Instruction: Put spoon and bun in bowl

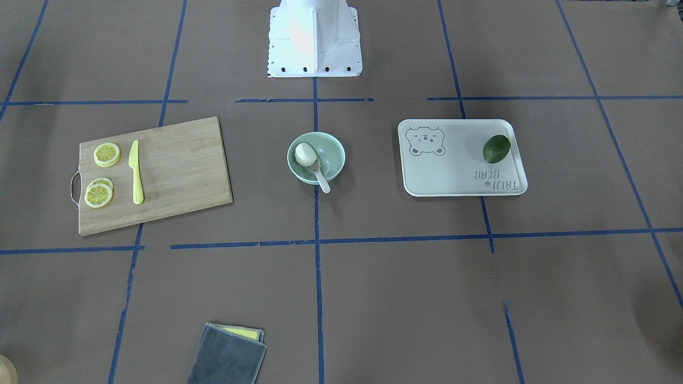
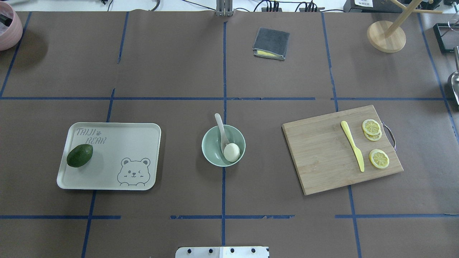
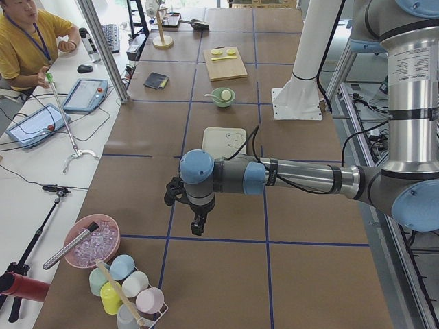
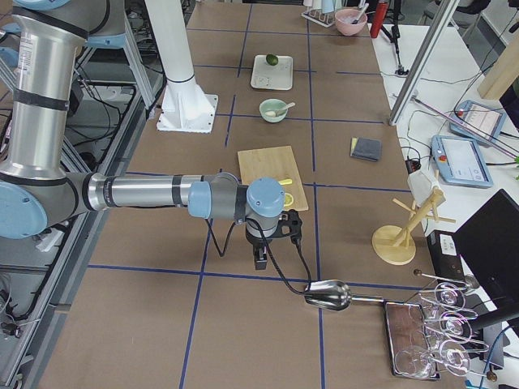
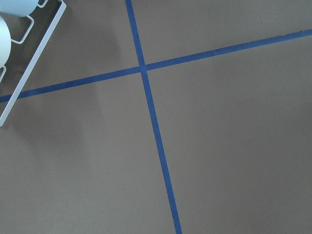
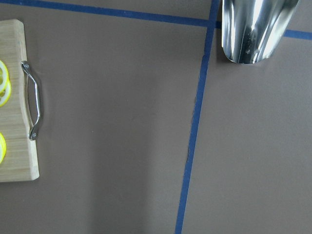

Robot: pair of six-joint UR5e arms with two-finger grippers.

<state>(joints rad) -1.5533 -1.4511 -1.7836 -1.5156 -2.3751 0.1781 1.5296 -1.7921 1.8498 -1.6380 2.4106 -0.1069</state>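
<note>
Since the round pale mint-green bowl (image 2: 207, 152) stands in the middle of the table, on the centre tape line, it lies well apart from both tools, and you can judge neither arm as clearly nearer. The small white steamed bun (image 2: 231, 152) sits inside the bowl at its near right side, touching the scoop of the small cream-white soup spoon (image 2: 219, 126). The long axis of the spoon runs from near to far, and its handle leans over the far rim, a little to the left.

The left gripper (image 3: 198, 225) hangs over bare table beyond the cream rectangular tray (image 3: 218, 137). The right gripper (image 4: 261, 259) hangs beyond the wooden cutting board (image 4: 268, 166). Whether their fingers are apart or together you cannot tell, because only the side views show them. In my judgement both things are already placed, so no reach toward the bowl is needed.
</note>
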